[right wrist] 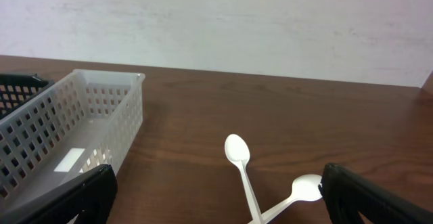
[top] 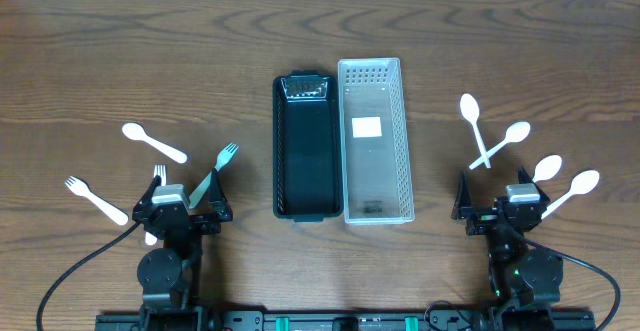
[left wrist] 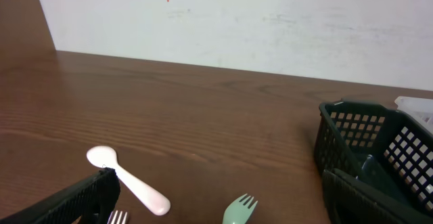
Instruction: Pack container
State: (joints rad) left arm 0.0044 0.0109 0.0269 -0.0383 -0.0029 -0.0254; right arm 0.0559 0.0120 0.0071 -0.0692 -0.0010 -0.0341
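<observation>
A black basket and a clear white basket stand side by side mid-table. Left of them lie a white spoon, a green fork, a white fork and another white fork. Right of them lie two crossed white spoons and two more. My left gripper is open and empty near the front edge, in front of the green fork and the white spoon. My right gripper is open and empty, with the crossed spoons between its fingers' line.
The black basket shows at the right of the left wrist view. The clear basket shows at the left of the right wrist view. A white wall runs behind the table's far edge.
</observation>
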